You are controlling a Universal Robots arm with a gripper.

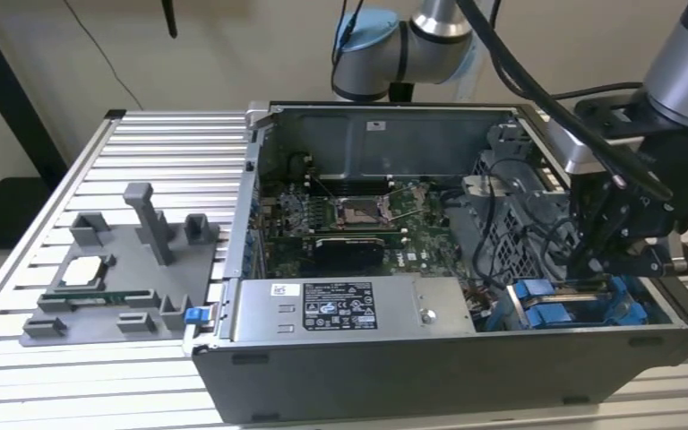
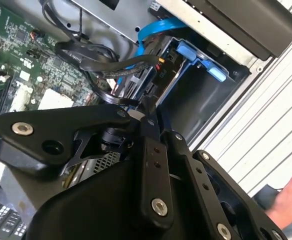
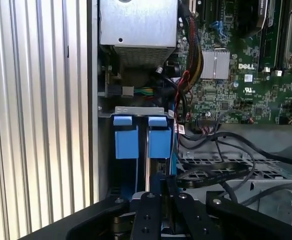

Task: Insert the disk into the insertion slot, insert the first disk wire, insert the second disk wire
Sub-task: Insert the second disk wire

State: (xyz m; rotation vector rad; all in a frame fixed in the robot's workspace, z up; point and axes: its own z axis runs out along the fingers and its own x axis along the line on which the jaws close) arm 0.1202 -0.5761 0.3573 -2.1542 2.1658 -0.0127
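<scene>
The disk sits in the insertion slot (image 1: pixel 565 309) at the case's corner on the exterior view's right. Its blue carrier frame (image 3: pixel 160 142) shows at the slot's mouth; the drive body is mostly hidden. A second blue carrier (image 3: pixel 126 142) stands beside it. My gripper (image 1: pixel 586 269) reaches down into the case right at the slot. In both wrist views its fingers (image 2: pixel 153 165) are drawn together. Their tips (image 2: pixel 148 106) are closed on a black disk wire (image 2: pixel 128 100) beside the slot's grey wall (image 2: pixel 211 100). A blue flat cable (image 2: pixel 156 27) curves above the carrier (image 2: pixel 201 59).
The grey labelled power-supply box (image 1: pixel 344 309) lies along the case's front, the motherboard (image 1: pixel 344 215) behind it. Black cable bundles (image 3: pixel 221 170) cross a perforated metal cage. A grey fixture (image 1: pixel 117 287) with small parts stands on the slatted table. A person's hand (image 2: pixel 291 195) rests outside the case.
</scene>
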